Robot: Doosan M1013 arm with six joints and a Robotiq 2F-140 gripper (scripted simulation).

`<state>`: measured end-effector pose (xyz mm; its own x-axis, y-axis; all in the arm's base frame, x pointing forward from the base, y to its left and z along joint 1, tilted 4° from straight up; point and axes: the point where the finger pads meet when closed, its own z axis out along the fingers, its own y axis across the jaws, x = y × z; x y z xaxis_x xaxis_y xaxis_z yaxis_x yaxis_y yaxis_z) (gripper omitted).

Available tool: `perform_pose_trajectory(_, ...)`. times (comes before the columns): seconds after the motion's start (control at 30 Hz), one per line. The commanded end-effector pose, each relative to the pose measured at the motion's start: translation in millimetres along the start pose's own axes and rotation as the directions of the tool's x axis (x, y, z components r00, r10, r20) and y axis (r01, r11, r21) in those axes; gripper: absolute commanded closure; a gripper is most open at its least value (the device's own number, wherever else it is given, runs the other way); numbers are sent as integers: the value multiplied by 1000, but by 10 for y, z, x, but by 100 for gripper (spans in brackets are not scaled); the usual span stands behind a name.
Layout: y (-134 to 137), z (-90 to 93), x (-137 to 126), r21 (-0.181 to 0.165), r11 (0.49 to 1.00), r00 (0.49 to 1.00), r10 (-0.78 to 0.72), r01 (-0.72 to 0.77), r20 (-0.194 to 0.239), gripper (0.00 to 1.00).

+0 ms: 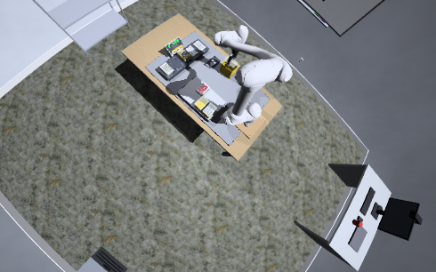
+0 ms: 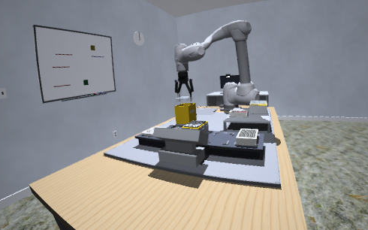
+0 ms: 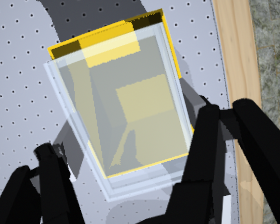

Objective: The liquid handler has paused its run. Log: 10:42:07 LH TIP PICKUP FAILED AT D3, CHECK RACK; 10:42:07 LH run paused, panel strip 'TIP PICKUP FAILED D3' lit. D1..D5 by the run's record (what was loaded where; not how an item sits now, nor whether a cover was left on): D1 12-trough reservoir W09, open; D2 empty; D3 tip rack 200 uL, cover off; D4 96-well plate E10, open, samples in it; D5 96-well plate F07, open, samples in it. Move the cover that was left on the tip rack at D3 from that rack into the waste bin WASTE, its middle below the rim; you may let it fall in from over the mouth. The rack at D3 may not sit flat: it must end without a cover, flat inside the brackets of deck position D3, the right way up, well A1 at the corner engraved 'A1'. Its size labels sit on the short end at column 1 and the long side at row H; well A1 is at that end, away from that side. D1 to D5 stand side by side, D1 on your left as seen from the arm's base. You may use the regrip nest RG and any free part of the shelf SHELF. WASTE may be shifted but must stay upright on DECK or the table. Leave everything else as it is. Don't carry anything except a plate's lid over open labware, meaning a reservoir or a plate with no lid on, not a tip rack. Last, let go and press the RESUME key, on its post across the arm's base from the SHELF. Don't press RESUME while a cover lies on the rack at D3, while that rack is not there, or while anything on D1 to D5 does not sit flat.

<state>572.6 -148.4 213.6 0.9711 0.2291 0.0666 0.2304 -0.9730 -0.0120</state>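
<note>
Cover, clear, pinched in my jaws, hanging directly over the mouth of the yellow waste bin on the desk. No lettering legible on either.

Around me: grey walls, a whiteboard, a round clock, and mottled carpet under my wooden table.

the white arm rises from its base near the table's far end, bends at a high elbow and reaches toward the table's left edge, the wrist turned straight down. the black gripper hangs well above the table, its fingers part-way apart and clamped on a clear cover.
</note>
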Motion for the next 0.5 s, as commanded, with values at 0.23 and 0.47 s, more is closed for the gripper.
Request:
perform_pose_trajectory(0.23,-53,72,0,7,1000,1000,1,-1,2,100)
perform_pose_trajectory(0.47,-54,72,-2,7,1000,1000,1,-1,2,100)
